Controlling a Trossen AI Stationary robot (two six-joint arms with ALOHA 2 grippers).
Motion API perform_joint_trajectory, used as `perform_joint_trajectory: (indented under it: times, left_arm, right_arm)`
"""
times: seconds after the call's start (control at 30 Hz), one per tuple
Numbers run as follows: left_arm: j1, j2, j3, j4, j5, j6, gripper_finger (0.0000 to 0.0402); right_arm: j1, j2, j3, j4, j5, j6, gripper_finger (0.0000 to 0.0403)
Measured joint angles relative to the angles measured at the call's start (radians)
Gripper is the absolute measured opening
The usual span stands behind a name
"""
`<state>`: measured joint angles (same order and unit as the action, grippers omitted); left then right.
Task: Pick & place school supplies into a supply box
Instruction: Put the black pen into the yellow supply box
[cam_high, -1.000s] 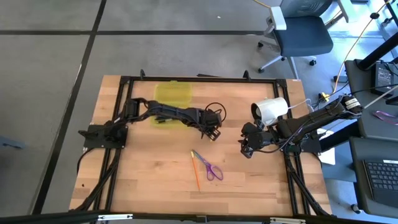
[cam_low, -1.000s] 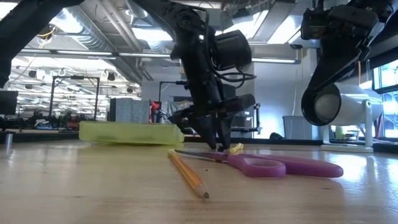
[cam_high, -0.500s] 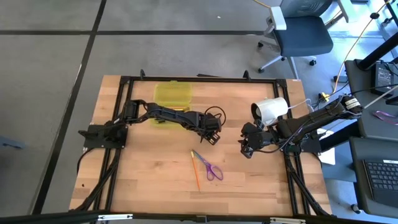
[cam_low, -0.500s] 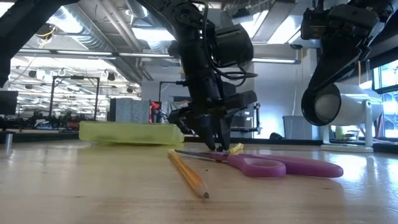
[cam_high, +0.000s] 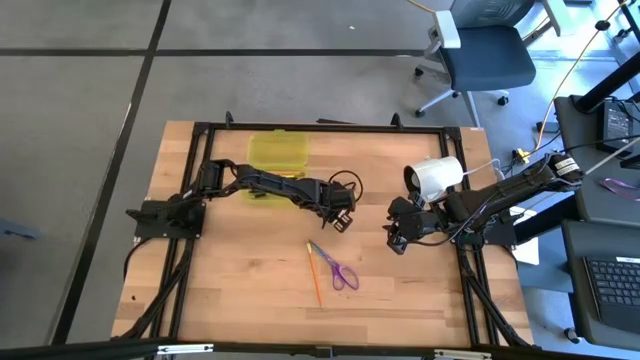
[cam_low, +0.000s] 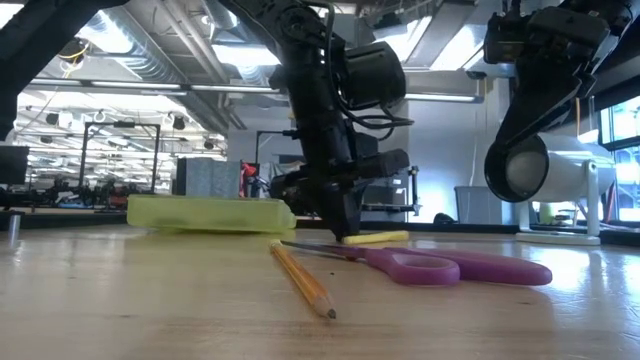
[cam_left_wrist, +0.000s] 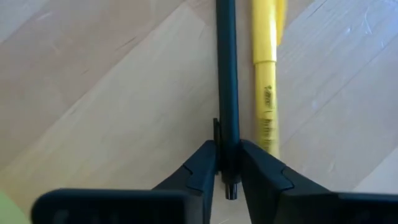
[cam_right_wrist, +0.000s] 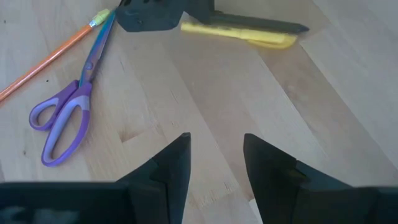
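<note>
My left gripper (cam_high: 340, 222) (cam_low: 345, 232) stands low over the table's middle, shut on a black pen (cam_left_wrist: 227, 74). A yellow pen (cam_left_wrist: 266, 93) (cam_low: 376, 238) lies right beside it on the wood. Purple-handled scissors (cam_high: 341, 270) (cam_low: 445, 267) and an orange pencil (cam_high: 314, 276) (cam_low: 303, 280) lie flat nearer the near edge. The yellow-green supply box (cam_high: 277, 152) (cam_low: 210, 213) rests on the far left part of the table. My right gripper (cam_high: 396, 238) (cam_right_wrist: 214, 155) hovers open to the right of the pens, touching nothing. My left gripper pinches the black pen near one end (cam_left_wrist: 228, 140) between its two fingertips (cam_left_wrist: 202, 168), coming from above and pointing down. The pen's short end cap sticks out just behind the fingers. The rest of the pen runs out ahead, parallel to the yellow pen, close to the table.
A white cylinder (cam_high: 436, 178) (cam_low: 560, 180) stands on a mount at the right side, close behind my right arm. A black frame (cam_high: 300, 128) runs round the table. Bare wood lies toward the near left edge.
My left gripper's fingers stood apart over the pens and have now shut on the black pen. In the low view more of the yellow pen shows beside the fingers than before. My right arm has kept still.
</note>
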<state>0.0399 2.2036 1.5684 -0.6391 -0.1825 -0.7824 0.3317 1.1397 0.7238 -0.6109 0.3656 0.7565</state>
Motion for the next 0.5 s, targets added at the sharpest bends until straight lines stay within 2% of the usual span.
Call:
perform_joint_trajectory:
  times: [0.17,0.5]
  left_arm:
    - [0.001,-0.006,0.0,0.002,-0.001,0.032,0.0036]
    - [0.007,-0.022,0.0,-0.005,-0.012,0.061,0.0037]
  right_arm:
    - [0.0,0.0,0.0,0.0,0.0,-0.001,0.0152]
    - [0.0,0.0,0.0,0.0,0.0,-0.004,0.0152]
